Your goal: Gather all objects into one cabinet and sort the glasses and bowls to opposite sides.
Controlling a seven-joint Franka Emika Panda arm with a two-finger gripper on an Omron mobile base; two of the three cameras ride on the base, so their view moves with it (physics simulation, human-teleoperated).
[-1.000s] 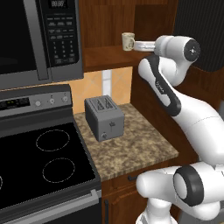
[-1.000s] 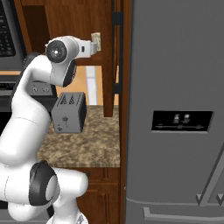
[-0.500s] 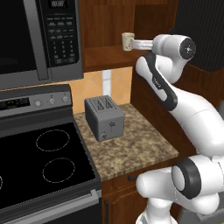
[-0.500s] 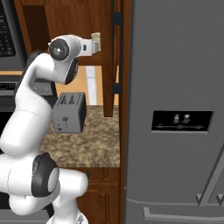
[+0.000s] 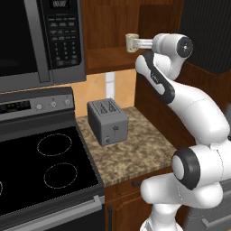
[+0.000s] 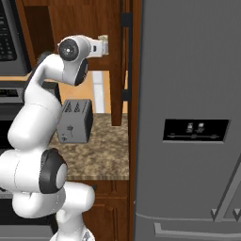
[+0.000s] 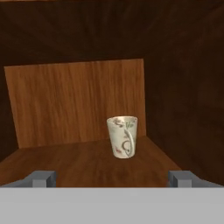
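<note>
The mug (image 7: 122,136) stands upright straight ahead of the gripper (image 7: 112,178), slightly right of centre, well apart. Jaws stand wide and empty (handle faces the hand).

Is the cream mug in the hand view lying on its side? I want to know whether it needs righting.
No, the cream mug stands upright on the wooden shelf, its rim facing up.
</note>
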